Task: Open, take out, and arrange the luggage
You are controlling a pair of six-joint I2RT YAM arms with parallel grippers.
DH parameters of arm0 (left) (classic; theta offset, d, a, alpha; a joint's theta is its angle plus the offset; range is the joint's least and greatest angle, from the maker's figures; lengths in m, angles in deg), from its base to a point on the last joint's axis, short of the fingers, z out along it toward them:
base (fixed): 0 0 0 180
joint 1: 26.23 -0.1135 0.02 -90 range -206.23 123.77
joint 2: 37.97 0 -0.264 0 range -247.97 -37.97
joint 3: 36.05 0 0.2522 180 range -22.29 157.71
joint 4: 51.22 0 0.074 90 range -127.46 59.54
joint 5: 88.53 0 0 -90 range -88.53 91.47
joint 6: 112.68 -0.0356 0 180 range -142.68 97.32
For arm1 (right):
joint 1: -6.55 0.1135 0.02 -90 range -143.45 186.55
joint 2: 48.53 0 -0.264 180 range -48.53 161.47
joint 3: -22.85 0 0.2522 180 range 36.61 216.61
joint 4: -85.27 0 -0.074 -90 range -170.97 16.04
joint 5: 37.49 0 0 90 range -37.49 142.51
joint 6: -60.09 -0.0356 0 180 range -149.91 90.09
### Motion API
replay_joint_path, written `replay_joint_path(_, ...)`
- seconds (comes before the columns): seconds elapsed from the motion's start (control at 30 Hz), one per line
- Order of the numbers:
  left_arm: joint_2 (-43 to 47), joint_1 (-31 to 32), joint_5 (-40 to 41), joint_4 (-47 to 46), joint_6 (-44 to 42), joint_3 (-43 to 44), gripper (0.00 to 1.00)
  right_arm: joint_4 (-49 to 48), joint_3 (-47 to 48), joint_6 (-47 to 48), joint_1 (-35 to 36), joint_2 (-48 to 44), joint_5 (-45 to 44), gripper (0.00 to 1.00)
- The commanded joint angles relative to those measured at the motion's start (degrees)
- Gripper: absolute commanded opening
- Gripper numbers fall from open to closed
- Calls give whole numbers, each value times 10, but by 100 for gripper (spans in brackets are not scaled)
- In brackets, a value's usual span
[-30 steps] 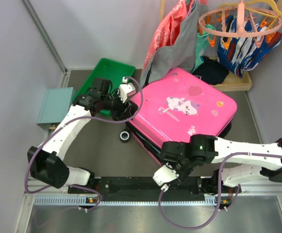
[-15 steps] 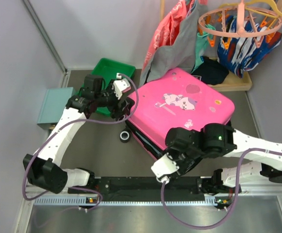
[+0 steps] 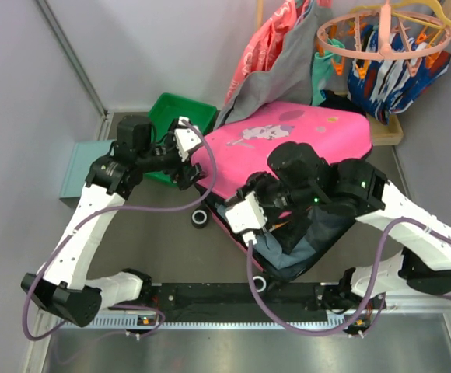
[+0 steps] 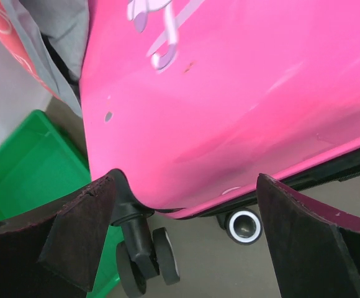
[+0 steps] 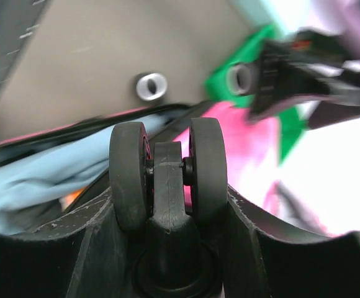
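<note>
Luggage (image 3: 288, 144): lid found raised, tilted.
Left pincer (image 4: 186, 186): spread wide about lid corner.
Right pincer (image 5: 167, 211): closed on caster wheel (image 5: 167, 164).

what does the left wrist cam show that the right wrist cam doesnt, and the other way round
Only left wrist: the white cartoon sticker on the hot-pink hard-shell suitcase, a grey garment behind it, and the left gripper open astride the shell's lower edge.
Only right wrist: the right gripper closed around a twin black caster wheel, with pale blue cloth beside it.
Both: the pink shell, the green plastic tray and the grey floor.
</note>
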Motion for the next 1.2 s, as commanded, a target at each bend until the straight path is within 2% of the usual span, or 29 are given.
replay_joint_path(0.0, 24, 3, 16, 41, -72, 31, 99, -130, 41, 39, -54, 33, -13, 0)
replay_joint_path(0.1, 41, 3, 47, 62, -96, 22, 99, -187, 24, 26, -83, 42, 4, 0)
replay_joint_path(0.17, 46, 4, 62, 59, -93, 7, 99, -266, 12, 5, -98, 46, 31, 0)
replay_joint_path(0.23, 59, 3, 76, 19, -74, -5, 99, -323, 13, -22, -119, 55, 46, 0)
replay_joint_path(0.27, 62, 3, 109, 5, -58, -9, 99, -338, 13, -28, -123, 59, 52, 0)
replay_joint_path(0.4, 62, 3, 152, -27, 3, 24, 99, -404, 16, -40, -136, 102, 46, 0)
replay_joint_path(0.47, 67, 2, 129, -20, 30, 47, 99, -416, 31, -45, -139, 119, 53, 0)
replay_joint_path(0.63, 82, 2, 4, 18, 96, 85, 99, -423, 64, -72, -159, 161, 86, 0)
replay_joint_path(0.77, 107, 2, -51, 72, 6, 97, 99, -444, 57, -88, -163, 161, 101, 0)
replay_joint_path(0.9, 140, 3, -49, 24, -26, 82, 99, -449, 57, -91, -163, 163, 101, 0)
replay_joint_path(1.17, 97, 2, -85, 53, -175, 149, 99, -452, 59, -97, -163, 168, 104, 0)
